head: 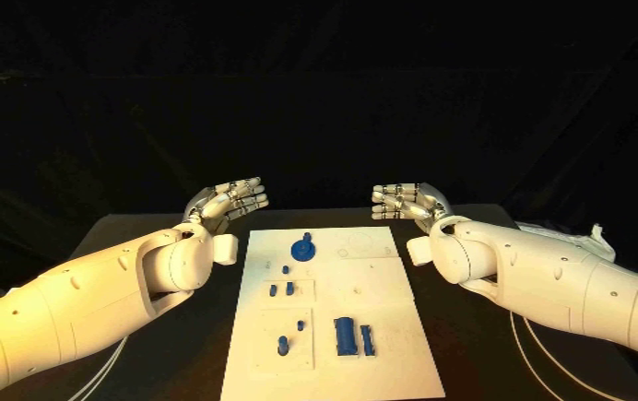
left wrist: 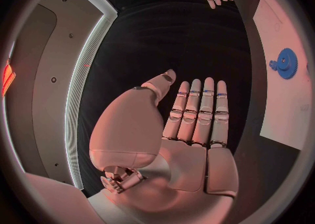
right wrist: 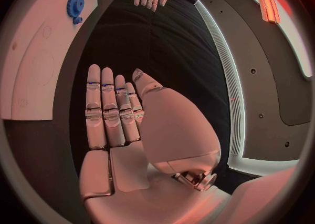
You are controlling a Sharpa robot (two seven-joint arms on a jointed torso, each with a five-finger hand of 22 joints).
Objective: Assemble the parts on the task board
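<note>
both the left hand (head: 229,200) and right hand (head: 409,203) hold nothing, fingers straight; task board (head: 385,346) runs lengthwise away from robot.

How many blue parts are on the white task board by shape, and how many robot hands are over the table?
Blue gear: 1
Large blue blocks near the board's near end: 2
Small blue pieces: about 5, too small to tell apart
White task board: 1
Hands, holding nothing: 2, left hand and right hand
Total: about 11
</note>
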